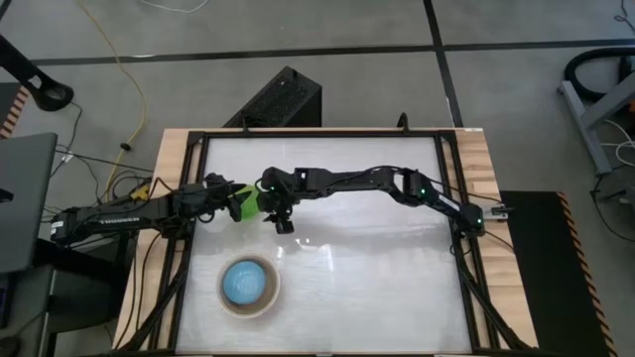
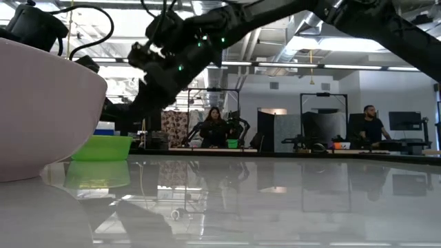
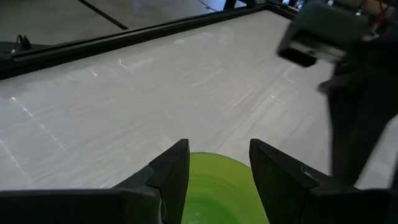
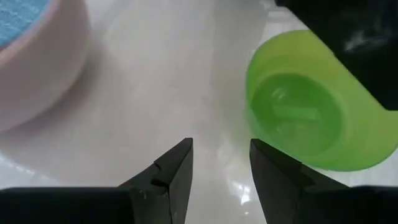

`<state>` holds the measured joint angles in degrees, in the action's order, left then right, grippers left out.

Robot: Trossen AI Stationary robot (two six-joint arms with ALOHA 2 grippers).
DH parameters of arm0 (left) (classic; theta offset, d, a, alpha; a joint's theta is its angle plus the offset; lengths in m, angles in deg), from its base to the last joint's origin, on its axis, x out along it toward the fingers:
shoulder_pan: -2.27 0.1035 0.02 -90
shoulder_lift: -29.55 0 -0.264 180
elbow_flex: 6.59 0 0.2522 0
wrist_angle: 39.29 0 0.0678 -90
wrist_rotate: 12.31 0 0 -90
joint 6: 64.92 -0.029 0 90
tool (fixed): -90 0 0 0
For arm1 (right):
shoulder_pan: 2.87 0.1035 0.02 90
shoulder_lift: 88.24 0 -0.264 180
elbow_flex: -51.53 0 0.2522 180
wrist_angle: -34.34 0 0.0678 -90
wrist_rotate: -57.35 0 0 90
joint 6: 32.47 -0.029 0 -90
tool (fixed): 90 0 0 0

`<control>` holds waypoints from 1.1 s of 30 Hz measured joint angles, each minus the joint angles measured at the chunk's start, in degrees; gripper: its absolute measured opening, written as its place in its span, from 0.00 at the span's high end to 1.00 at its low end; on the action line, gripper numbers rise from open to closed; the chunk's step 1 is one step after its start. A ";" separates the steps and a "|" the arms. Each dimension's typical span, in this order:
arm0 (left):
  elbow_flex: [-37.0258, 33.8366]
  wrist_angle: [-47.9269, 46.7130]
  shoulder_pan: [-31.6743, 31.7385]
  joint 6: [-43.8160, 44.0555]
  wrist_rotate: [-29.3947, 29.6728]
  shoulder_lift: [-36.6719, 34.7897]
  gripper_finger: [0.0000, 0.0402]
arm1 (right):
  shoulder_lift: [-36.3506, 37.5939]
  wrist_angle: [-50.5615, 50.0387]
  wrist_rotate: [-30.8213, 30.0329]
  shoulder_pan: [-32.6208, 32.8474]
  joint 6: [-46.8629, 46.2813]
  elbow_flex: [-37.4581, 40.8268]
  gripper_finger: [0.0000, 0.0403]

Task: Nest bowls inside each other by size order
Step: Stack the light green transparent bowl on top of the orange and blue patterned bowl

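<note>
The small bright green bowl stands upright on its base left of the table's middle; it also shows in the low view and the right wrist view. My left gripper is open at the bowl's left side, and the bowl's inside shows between its fingers. My right gripper is open and empty just right of the bowl, pointing down. The light blue bowl sits inside a larger pale bowl near the front edge. There is one pale bowl. My left gripper stands over the green bowl's left rim, coming level from the table's left. I cannot tell whether its fingers touch the bowl. In the right wrist view the gripper's dark body covers that rim.
The pale bowl with the blue one fills the low view's left and the right wrist view's corner. A black frame borders the white table. Bare table lies to the right and far side. People sit in the room behind.
</note>
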<state>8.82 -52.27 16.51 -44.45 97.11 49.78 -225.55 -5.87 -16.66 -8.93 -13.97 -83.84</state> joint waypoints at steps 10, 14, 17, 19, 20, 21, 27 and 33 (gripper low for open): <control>0.00 0.00 0.00 -5.31 0.20 0.00 0.61 | 0.11 6.84 -0.70 0.14 16.92 0.27 0.56; 0.00 0.00 0.01 -8.67 0.71 0.00 0.61 | 0.13 7.38 -1.28 0.47 22.99 0.63 0.56; 0.00 0.00 0.00 -8.87 0.81 0.00 0.61 | 0.11 7.19 -4.33 0.49 23.87 1.01 0.56; 0.00 0.00 0.00 -9.58 0.96 0.00 0.61 | 0.11 7.30 -4.98 0.14 23.71 0.99 0.56; 0.00 0.00 0.00 -10.53 1.18 0.00 0.61 | 0.13 7.25 -4.98 -0.10 23.73 0.97 0.56; 0.00 0.02 0.00 -11.55 1.54 0.00 0.61 | 0.13 7.15 -4.98 -0.23 23.73 0.97 0.56; 0.00 0.07 0.01 -13.79 2.18 0.02 0.61 | 0.13 7.53 -4.22 -0.85 25.16 0.96 0.56; 0.00 0.11 0.02 -13.74 2.27 0.00 0.61 | -3.72 9.86 -4.12 -0.74 28.21 1.04 0.56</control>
<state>8.82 -52.16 16.53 -58.20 99.39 49.78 -229.27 3.98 -20.78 -9.66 14.24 -82.80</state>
